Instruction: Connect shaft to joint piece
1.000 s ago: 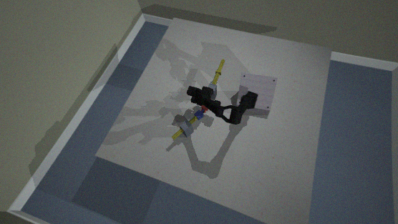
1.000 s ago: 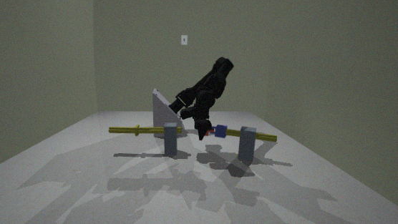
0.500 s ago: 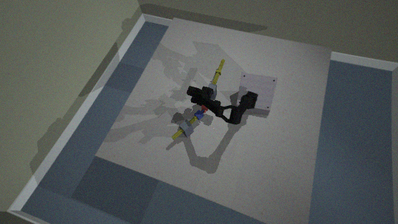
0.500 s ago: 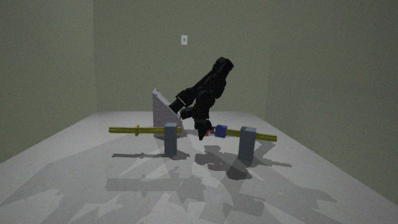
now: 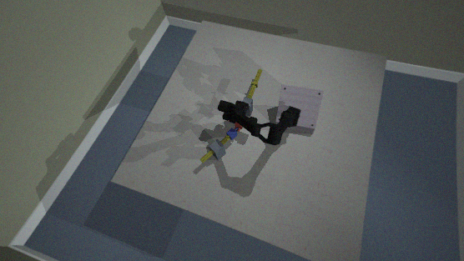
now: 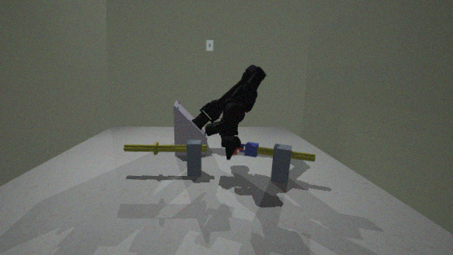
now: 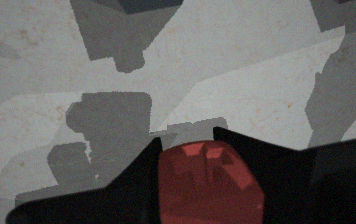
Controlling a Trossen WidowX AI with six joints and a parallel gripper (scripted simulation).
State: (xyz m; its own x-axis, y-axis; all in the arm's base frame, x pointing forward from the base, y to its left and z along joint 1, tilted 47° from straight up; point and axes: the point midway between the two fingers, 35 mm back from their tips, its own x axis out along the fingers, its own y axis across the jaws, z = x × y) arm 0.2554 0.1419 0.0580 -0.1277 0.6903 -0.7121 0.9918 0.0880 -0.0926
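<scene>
The red joint piece (image 5: 238, 126) (image 6: 239, 150) (image 7: 207, 185) sits beside a blue hinge part (image 5: 232, 134) (image 6: 251, 149) on the end of the fixed yellow shaft (image 5: 205, 157) (image 6: 295, 155), which runs through a grey block (image 5: 217, 148) (image 6: 281, 166). My gripper (image 5: 239, 124) (image 6: 232, 151) (image 7: 187, 137) is shut on the red joint piece, with the black fingers on either side of it in the wrist view. The second yellow shaft (image 5: 255, 80) (image 6: 140, 147) lies in its own grey block (image 5: 248, 102) (image 6: 194, 159). Its near end is hidden behind my arm.
The arm's lilac mounting plate (image 5: 306, 97) (image 6: 182, 124) stands just behind the two blocks. A blue floor (image 5: 411, 158) and low white skirting surround the pale tabletop. Walls close in on the left and at the back.
</scene>
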